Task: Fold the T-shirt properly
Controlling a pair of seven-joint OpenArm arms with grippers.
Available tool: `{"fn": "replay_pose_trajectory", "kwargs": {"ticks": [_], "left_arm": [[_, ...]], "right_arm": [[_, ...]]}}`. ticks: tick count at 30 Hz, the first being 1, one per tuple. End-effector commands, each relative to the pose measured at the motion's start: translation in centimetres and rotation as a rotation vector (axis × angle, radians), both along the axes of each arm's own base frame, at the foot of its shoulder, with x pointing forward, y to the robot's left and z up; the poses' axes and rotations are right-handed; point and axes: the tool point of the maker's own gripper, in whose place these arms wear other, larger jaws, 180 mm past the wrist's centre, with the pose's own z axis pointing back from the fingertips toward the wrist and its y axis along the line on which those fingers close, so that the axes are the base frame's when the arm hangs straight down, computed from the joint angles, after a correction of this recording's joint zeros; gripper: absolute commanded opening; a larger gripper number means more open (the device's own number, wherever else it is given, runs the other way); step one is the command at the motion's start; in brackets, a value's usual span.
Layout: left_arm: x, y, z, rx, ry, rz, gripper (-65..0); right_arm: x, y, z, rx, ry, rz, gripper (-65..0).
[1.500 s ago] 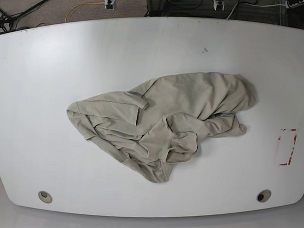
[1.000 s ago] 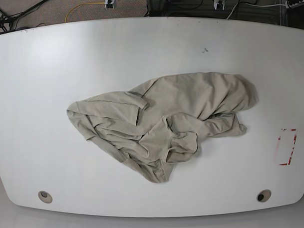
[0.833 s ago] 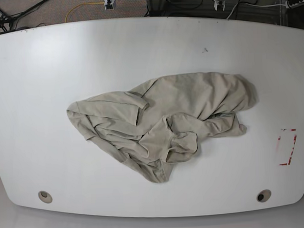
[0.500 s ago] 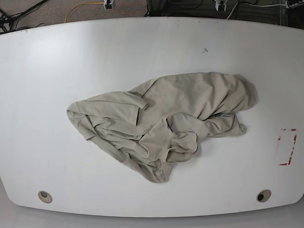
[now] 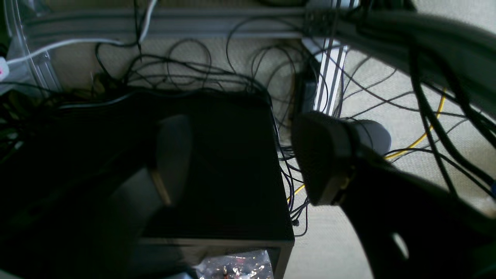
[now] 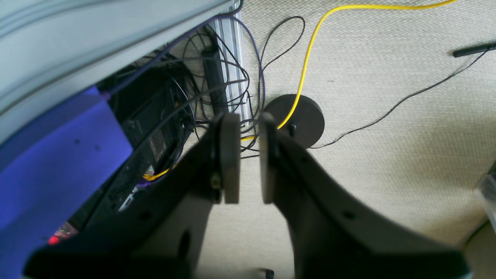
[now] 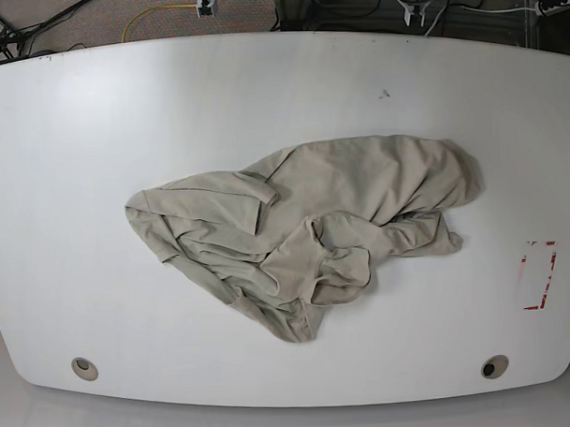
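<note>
The khaki-beige T-shirt point(image 7: 300, 232) lies crumpled in a loose heap at the middle of the white table point(image 7: 95, 136), with folds bunched toward its front. Neither gripper is near it. My left gripper point(image 5: 248, 159) is open, its two fingers wide apart over a dark box and floor cables, holding nothing. In the right wrist view my right gripper point(image 6: 247, 162) points down at the carpet, its pads nearly together with only a narrow slit and nothing between them. The T-shirt does not show in either wrist view.
A red-edged rectangle mark point(image 7: 538, 275) sits near the table's right edge. Two round holes point(image 7: 83, 369) point(image 7: 494, 366) lie along the front edge. Off the table are tangled cables, a yellow cable point(image 6: 310, 50), a round black base point(image 6: 306, 120) and a dark box point(image 5: 224, 174).
</note>
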Motion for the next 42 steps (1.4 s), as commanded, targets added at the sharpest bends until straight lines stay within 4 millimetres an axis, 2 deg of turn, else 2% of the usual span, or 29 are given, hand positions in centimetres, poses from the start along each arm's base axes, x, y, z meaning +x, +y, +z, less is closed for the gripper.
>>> {"fn": "replay_pose_trajectory", "kwargs": {"ticks": [1, 22, 42], "left_arm": [[-0.9, 0.4, 0.0, 0.009, 0.017, 0.005, -23.8], [-0.7, 0.9, 0.1, 0.018, 0.006, 0.012, -24.2], [-2.1, 1.0, 0.2, 0.017, 0.025, 0.015, -24.0]], "right_arm": [[-0.4, 0.0, 0.0, 0.0, 0.004, -0.002, -57.2], [-1.2, -0.3, 0.2, -0.006, -0.024, -0.01, -56.7], [-1.6, -0.3, 0.3, -0.006, -0.008, -0.008, -56.9]]}}
